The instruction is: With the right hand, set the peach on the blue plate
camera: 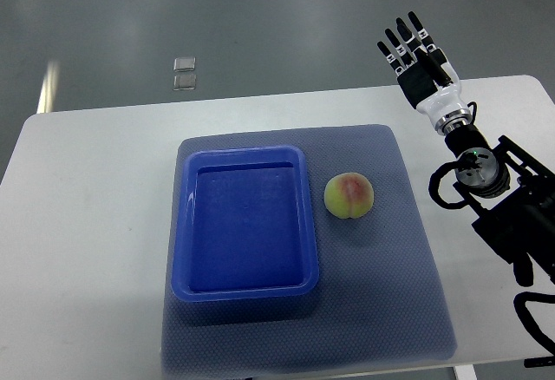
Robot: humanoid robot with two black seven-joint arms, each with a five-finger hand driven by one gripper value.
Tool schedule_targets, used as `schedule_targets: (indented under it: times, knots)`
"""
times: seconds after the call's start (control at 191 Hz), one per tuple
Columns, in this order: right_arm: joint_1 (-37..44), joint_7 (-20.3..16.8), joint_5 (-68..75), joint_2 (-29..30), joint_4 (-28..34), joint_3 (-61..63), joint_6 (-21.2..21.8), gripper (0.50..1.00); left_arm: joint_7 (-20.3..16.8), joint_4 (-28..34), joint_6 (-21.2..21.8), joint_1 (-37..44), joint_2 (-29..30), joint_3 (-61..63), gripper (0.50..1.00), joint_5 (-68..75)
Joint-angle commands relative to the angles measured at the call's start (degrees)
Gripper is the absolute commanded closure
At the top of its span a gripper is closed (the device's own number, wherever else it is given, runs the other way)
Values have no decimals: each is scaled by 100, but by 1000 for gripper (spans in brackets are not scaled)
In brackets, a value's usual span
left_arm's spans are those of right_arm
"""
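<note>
1. The bench carries a grey-blue mat, and all the task's things lie on that mat, to the left of the hand and nearer the robot than it.
2. The plate, a deep blue rectangular tray, sits farthest left, well apart from the hand. Nothing lies in it.
3. The peach rests on the mat just beside the plate's right wall, not touching it as far as the view shows. It sits between the plate and the hand, though nearer the plate.
4. The right hand is raised past the bench's far right edge, its arm coming in from the right. The fingers are stretched out straight and slightly spread. It holds nothing and touches nothing.
5. The left hand does not show.
6. As I judge it, the task is barely begun: the peach is not yet grasped and the plate is bare. Left to do: bring the hand down and leftward to the peach, close the fingers around it, lift it, carry it left over the plate's wall, and release it inside.
</note>
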Motion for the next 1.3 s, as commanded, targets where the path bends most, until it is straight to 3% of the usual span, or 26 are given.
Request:
schedule_targets:
  times: [0.0,0.512,0.674,0.919,0.925,1.008,1.06,1.066,1.097,1.165,1.17,1.296]
  knots:
    - [5,0,0,0,0,0,0,570,0,0,0,0,0,0,500,1]
    - [40,-9,-105,-26,9,-44,0,570,0,-9,0,0,0,-8,500,-16]
    - [286,-70,-808,-211,9,-501,-44,570,0,-9,0,0,0,-8,500,-16]
    - [1086,-492,-2742,-1002,53,-2021,26,570,0,-44,0,0,0,0,500,1]
    - [1286,-545,-3081,-1228,166,-2361,96,570,0,-44,0,0,0,0,500,10]
    - [1613,-659,-3629,-1670,509,-2970,325,570,0,-44,0,0,0,0,500,10]
    - [1613,-659,-3630,-1670,510,-2971,325,570,0,-44,0,0,0,0,500,10]
    - [1822,-764,-3960,-1957,814,-3406,473,570,0,-44,0,0,0,0,500,10]
    - [1964,-835,-4139,-2126,957,-3699,553,570,0,-44,0,0,0,0,500,10]
    - [2070,-870,-4236,-2206,1046,-3894,598,570,0,-44,0,0,0,0,500,19]
    - [2375,-983,-4358,-2363,1176,-4285,719,570,0,-44,0,0,0,0,500,19]
    - [2923,-1319,-4377,-2734,1617,-5071,1160,570,0,-44,-9,-26,0,-8,500,19]
